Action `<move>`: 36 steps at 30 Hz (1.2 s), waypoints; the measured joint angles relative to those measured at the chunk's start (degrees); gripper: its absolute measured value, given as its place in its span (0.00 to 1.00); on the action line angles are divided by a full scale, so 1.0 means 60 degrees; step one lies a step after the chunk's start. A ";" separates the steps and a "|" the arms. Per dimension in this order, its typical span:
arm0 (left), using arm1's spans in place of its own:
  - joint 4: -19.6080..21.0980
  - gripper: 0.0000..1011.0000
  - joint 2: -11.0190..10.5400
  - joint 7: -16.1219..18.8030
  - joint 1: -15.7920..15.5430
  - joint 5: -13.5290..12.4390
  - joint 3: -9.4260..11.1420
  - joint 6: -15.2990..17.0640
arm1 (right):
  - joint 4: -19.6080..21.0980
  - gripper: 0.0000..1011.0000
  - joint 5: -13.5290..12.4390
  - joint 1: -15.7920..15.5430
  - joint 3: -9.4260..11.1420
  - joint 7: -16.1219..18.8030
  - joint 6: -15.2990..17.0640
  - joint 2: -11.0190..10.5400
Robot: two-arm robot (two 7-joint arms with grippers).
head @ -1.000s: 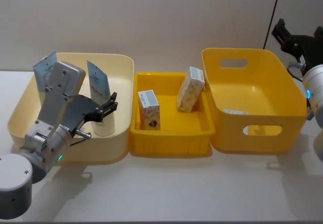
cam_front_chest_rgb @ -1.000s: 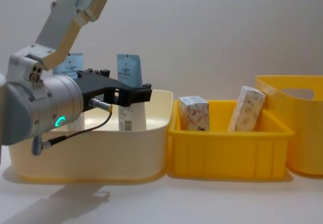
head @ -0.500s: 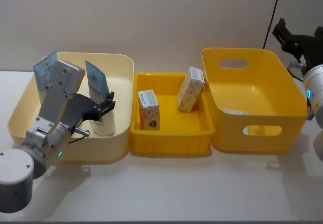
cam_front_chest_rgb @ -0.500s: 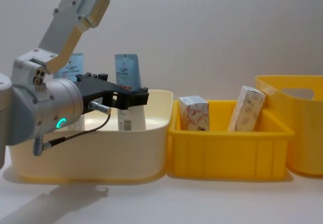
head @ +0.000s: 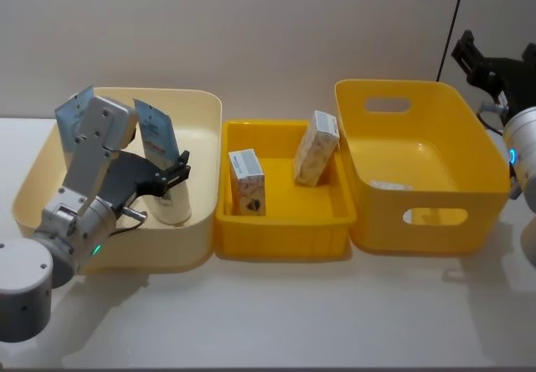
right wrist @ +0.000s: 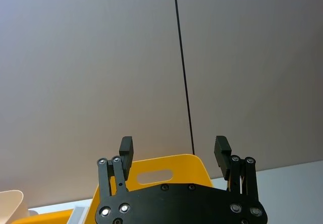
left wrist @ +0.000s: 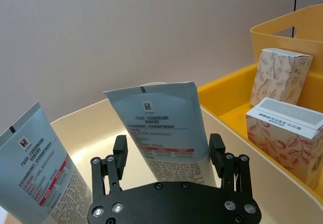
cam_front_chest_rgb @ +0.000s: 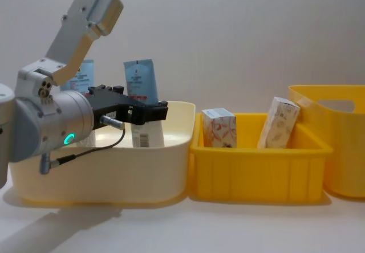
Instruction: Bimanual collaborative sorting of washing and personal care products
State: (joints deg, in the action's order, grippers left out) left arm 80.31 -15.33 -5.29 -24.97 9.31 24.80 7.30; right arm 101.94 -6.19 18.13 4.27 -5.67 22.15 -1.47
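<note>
Two tall squeeze tubes stand in the cream tub (head: pixel 203 106). The nearer tube (head: pixel 157 133) (left wrist: pixel 166 128) (cam_front_chest_rgb: pixel 141 85) leans a little, and my left gripper (head: pixel 181 167) (left wrist: pixel 168 152) (cam_front_chest_rgb: pixel 161 109) is open around its lower part, one finger on each side. A small gap shows beside one finger (left wrist: pixel 120 153). The second tube (head: pixel 71 111) (left wrist: pixel 35 163) stands behind my left arm. Two small white cartons (head: pixel 247 181) (head: pixel 316 147) stand in the yellow tray (head: pixel 285 242). My right gripper (head: pixel 487 56) (right wrist: pixel 173 151) hangs open and empty, raised at the far right.
A big yellow basket (head: pixel 419 179) with handle cut-outs stands right of the tray, with something pale and flat on its floor. The three containers sit side by side, touching. Bare white table lies in front of them.
My left arm has drawn slightly back and left, and the tube between its fingers has tipped leftward at the top. The right arm has not moved.
</note>
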 joint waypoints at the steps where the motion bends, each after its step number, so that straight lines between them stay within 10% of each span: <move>1: -0.0037 0.99 0.0002 -0.0026 -0.0020 0.0001 -0.0009 -0.0013 | 0.0000 0.99 0.0000 0.0000 0.0000 0.0000 -0.0001 0.0001; 36: -0.0828 0.99 0.0244 -0.0873 -0.0433 0.0010 -0.0109 -0.0431 | -0.0002 0.99 0.0001 0.0000 0.0000 0.0000 0.0000 0.0000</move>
State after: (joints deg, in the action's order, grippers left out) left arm 75.34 -13.87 -10.53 -27.57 9.36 24.15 4.72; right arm 101.93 -6.18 18.13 4.27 -5.68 22.15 -1.47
